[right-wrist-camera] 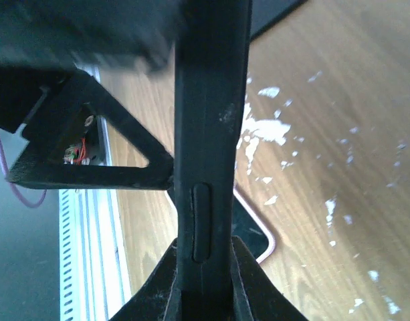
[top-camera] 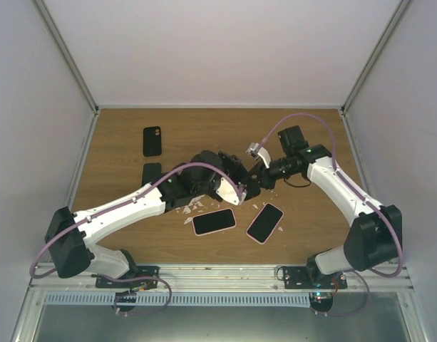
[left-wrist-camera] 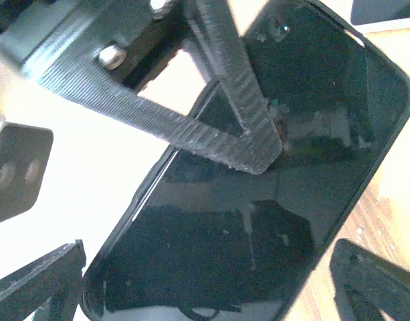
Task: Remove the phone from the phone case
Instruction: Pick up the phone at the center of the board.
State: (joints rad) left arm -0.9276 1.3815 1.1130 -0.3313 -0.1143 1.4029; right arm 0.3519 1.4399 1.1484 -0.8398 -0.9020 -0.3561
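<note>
Right gripper: clamped on the long edge of the phone, by the side button.
Left gripper: jaws wide – one finger off each side of the phone, neither touching it as far as shows.
Phone: mid-table, held edge-up between the two grippers, apparently lifted off the table; screen faces the left wrist.
Case: black, wrapped round the phone.
Done: phone picked up and presented.
Left: all of the separating – case not yet peeled off.
Around: two pink phones just near of the grippers; spare cases far left.
</note>
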